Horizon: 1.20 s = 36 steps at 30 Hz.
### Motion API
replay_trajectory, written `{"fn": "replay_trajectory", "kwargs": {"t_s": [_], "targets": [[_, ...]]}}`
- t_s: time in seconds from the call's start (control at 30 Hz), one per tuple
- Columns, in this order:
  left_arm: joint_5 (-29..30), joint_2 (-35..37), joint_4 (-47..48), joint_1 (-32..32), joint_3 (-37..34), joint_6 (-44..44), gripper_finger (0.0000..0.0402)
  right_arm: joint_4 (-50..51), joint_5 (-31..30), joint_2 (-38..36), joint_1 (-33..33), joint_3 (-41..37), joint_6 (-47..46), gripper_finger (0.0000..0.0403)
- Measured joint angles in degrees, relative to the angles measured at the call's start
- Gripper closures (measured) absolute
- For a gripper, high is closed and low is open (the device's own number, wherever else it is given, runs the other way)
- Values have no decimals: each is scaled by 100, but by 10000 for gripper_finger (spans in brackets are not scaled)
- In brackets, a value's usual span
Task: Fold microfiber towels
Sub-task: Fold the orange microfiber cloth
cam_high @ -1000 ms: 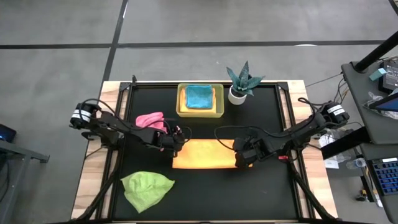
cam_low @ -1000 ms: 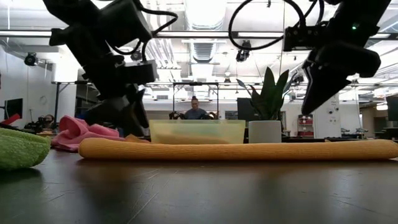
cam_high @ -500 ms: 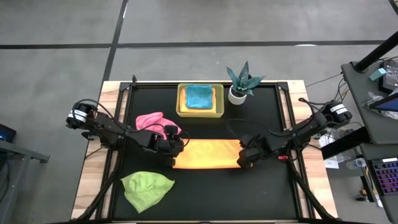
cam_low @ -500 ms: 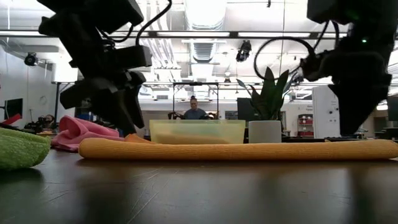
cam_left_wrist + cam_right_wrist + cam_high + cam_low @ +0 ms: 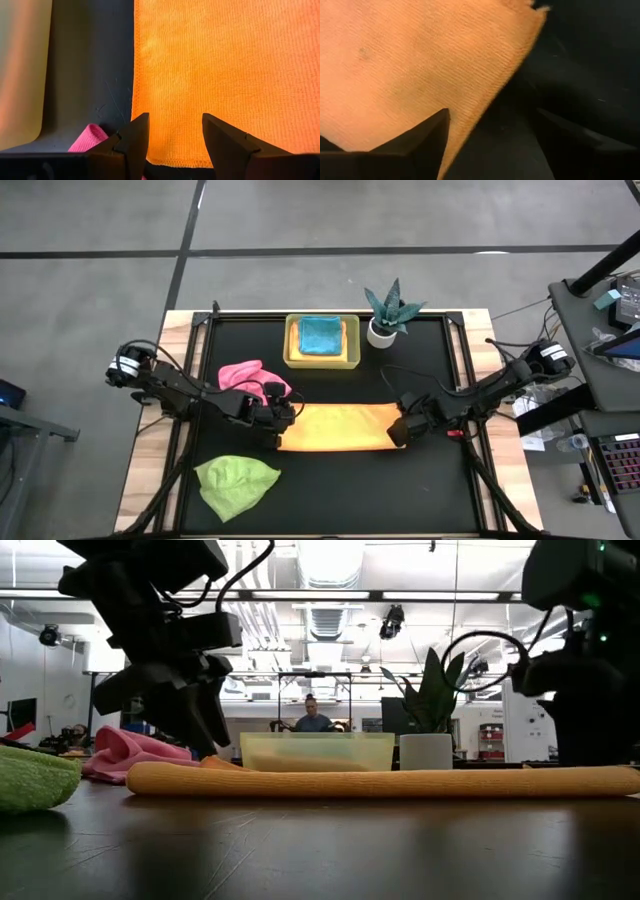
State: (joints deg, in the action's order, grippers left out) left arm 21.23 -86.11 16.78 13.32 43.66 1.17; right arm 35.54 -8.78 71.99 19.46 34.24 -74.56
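Though partly hidden, orange towel point(image 5: 220, 70) under open fingers point(image 5: 222, 137).

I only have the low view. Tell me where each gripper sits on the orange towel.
Observer: The left gripper is at the orange towel's left end, fingers apart over its edge.
Operator: Now the right one.
Observer: The right gripper is at the right end, fingers spread around a corner, not pinching it.
Operator: Report what's in the yellow tray.
Observer: The tray holds a folded blue towel.
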Motion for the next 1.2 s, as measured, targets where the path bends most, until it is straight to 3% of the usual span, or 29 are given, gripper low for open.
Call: {"fn": "replay_trajectory", "kwargs": {"t_s": [0.27, 0.53, 0.67, 0.8, 1.07, 1.2], "targets": [[0, 0, -28, 0, -2, 0, 233, -1572, -173, -13, -3, -451, 187, 105], [2, 0, -165, 0, -7, -2, 233, -2895, -129, 62, 0, -649, 381, 127], [2, 0, -180, 0, -9, -2, 233, -3058, -384, 145, 0, -687, 397, 144], [2, 0, -193, 0, -20, -4, 233, -3030, -506, 168, -28, -700, 423, 189], [1, 13, -29, 2, -22, -53, 233, -2930, -465, 104, -37, -702, 663, 329], [2, 71, 369, 72, -24, -2, 233, -2499, -378, -87, -37, -671, 722, 368]]}}
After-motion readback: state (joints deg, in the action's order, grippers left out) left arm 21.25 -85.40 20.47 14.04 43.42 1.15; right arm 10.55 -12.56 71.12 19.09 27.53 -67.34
